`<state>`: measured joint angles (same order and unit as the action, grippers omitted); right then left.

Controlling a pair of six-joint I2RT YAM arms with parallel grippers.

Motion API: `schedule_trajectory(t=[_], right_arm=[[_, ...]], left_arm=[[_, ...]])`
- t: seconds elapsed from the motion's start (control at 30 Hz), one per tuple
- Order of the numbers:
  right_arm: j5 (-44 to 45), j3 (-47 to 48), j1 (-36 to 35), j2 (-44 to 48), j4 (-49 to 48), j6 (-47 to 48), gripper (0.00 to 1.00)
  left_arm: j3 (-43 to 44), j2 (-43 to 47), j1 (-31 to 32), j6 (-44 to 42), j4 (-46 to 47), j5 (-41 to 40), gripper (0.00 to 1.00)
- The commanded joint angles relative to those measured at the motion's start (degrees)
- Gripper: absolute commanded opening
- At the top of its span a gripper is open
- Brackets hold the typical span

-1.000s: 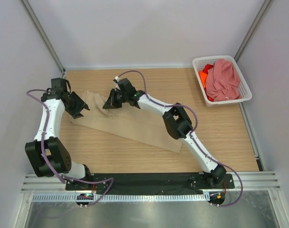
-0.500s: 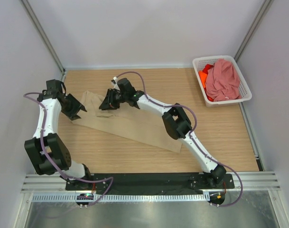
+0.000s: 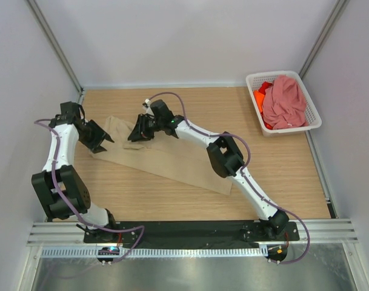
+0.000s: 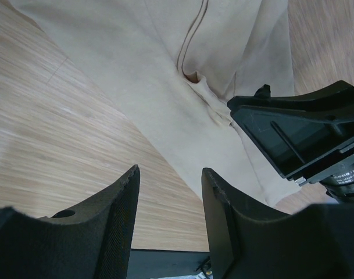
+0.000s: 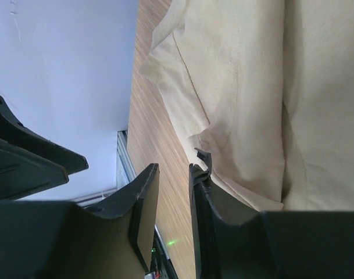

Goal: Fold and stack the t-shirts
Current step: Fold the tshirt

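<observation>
A beige t-shirt (image 3: 166, 159) lies spread and rumpled across the left half of the wooden table (image 3: 281, 170). My left gripper (image 3: 101, 142) hovers at the shirt's left edge. In the left wrist view this gripper (image 4: 170, 171) is open, with only bare wood between its fingers and the beige cloth (image 4: 165, 70) just beyond. My right gripper (image 3: 134, 134) hangs over the shirt's upper left part. It (image 5: 174, 168) is open by a narrow gap with nothing in it, beside the cloth (image 5: 252, 87). A pink t-shirt (image 3: 284, 100) and an orange t-shirt (image 3: 259, 97) are bunched in the basket.
The white lattice basket (image 3: 252, 79) stands at the back right corner of the table. Grey walls close in on the left, back and right. A black base rail (image 3: 190, 231) runs along the near edge. Both grippers are close together over the shirt's left end.
The right gripper's jaws have opened and it has moved slightly toward the near edge over the shirt. The left gripper has stayed about in place.
</observation>
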<state>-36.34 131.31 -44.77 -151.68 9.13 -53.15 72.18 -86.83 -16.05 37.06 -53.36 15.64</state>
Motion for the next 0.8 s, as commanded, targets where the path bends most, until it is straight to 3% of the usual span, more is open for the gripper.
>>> schedule_trajectory(t=[0.0, 0.4, 0.77], right_arm=[[-0.1, 3.1, 0.3, -1.6, -0.2, -1.3, 0.33], [0.4, 6.4, 0.2, -5.4, 1.2, -2.1, 0.22], [-0.4, -3.5, -1.2, 1.6, 1.9, 3.5, 0.17]], left_arm=[[1.6, -0.3, -0.3, -0.1, 1.4, 2.5, 0.48], [-0.8, 1.5, -0.4, -0.8, 1.4, 2.8, 0.48], [-2.5, 2.2, -0.3, -1.0, 2.2, 2.7, 0.48]])
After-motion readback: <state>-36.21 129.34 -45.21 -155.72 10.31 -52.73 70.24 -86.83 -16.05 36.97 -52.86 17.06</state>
